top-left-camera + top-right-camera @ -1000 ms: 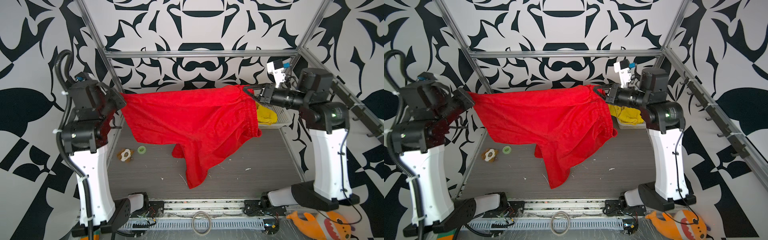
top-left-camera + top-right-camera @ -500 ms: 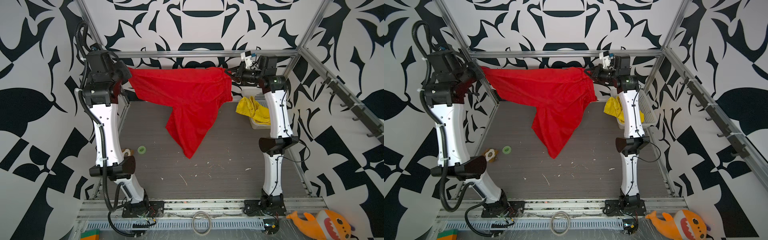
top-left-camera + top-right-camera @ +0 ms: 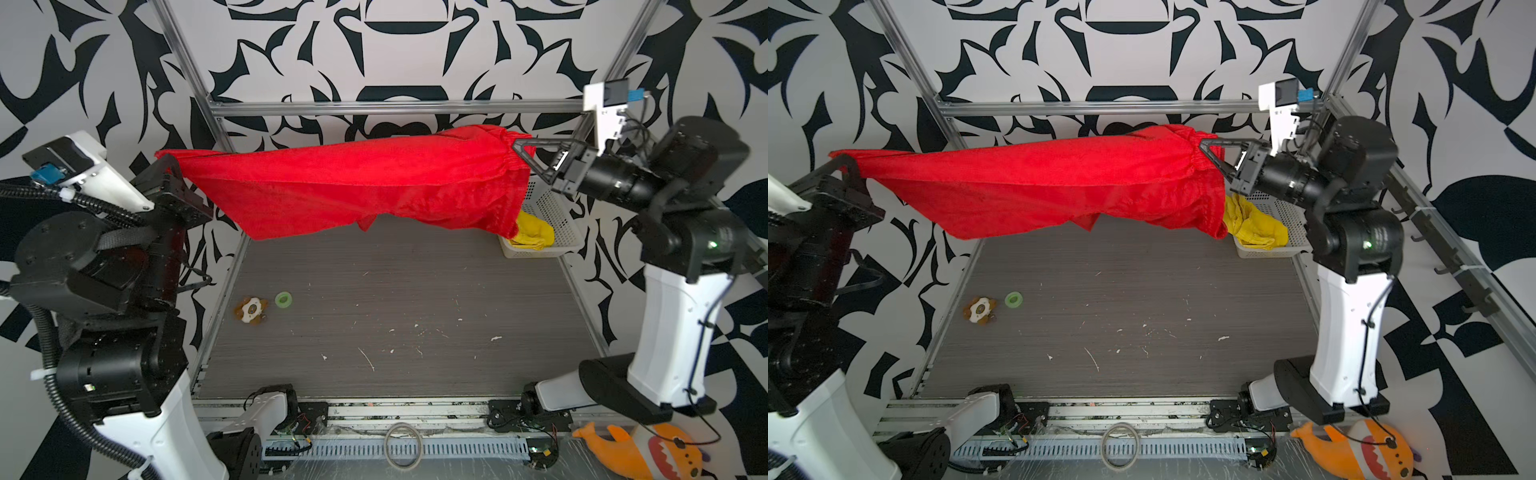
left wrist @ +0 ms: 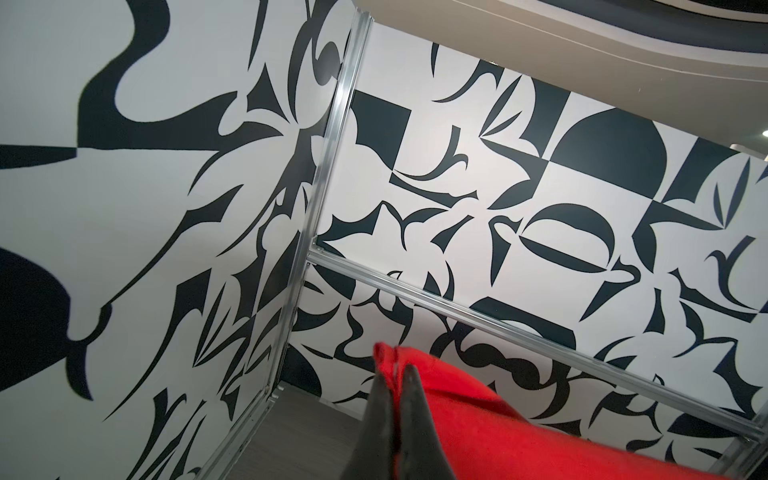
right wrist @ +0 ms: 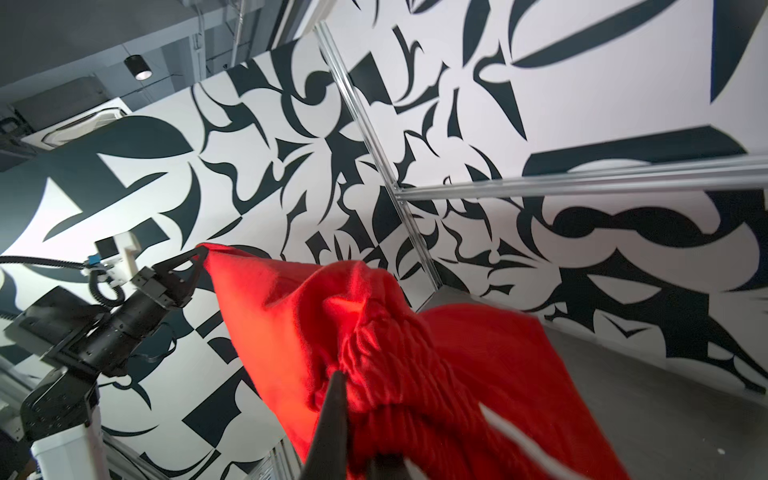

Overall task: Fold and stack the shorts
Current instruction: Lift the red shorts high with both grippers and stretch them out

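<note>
The red shorts (image 3: 361, 183) are held in the air, stretched out between the two grippers and well above the grey table (image 3: 395, 324). The left gripper (image 3: 167, 161) is clamped on one far corner of the cloth; in the left wrist view its dark fingers (image 4: 417, 419) are pressed together with a thin red edge pinched between them. The right gripper (image 3: 520, 150) is clenched on the gathered waistband (image 3: 505, 137). In the right wrist view the ruffled elastic is bunched up at the fingertip, and a white drawstring (image 5: 515, 428) is seen trailing just beside it. Between the two grips the fabric is pulled nearly taut along its upper edge, while the rest hangs below that line as a wide sheet, and no part of it is touching the table. The yellow shorts (image 3: 1258, 226) are crumpled in a white basket (image 3: 540, 251) on the table, below the right gripper, and are partly hidden by the hanging red cloth. A green ring (image 3: 283, 299) and a small flower-shaped toy (image 3: 250, 309) are seen on the table well below the left gripper, close together but apart. An orange plush shark (image 3: 636, 453) is lying beyond the front rail, near the base of the right arm.
</note>
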### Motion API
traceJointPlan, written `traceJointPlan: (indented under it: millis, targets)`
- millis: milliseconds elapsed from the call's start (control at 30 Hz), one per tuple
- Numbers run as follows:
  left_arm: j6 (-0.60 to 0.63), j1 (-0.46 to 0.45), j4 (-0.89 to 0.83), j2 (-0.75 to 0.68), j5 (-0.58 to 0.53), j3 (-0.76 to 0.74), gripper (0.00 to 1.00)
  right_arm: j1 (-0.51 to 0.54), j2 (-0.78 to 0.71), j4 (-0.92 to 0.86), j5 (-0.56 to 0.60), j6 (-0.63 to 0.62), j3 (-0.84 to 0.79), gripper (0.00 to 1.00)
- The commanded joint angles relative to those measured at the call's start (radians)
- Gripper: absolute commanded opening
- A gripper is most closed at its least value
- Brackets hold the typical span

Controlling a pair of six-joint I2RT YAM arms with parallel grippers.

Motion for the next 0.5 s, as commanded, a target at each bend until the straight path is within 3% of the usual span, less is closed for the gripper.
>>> traceJointPlan:
  millis: [0, 133, 267, 367, 467]
  targets:
    - [0.024, 0.007, -0.055, 0.073, -0.031, -0.07, 0.0, -0.011, 0.06, -0.008, 0.043, -0.028, -0.019, 0.0]
    - [0.011, 0.008, -0.038, 0.146, 0.021, -0.113, 0.0, -0.011, 0.138, -0.011, 0.036, -0.022, -0.024, 0.0]
    - [-0.001, 0.008, -0.025, 0.3, 0.075, -0.059, 0.0, -0.009, 0.255, 0.008, 0.028, -0.011, 0.021, 0.0]
    - [-0.001, 0.007, -0.012, 0.421, 0.083, 0.04, 0.0, -0.01, 0.37, 0.006, 0.031, -0.004, 0.127, 0.0]
    - [-0.004, 0.007, -0.01, 0.516, 0.093, 0.179, 0.0, -0.01, 0.509, -0.008, 0.012, 0.024, 0.348, 0.0]
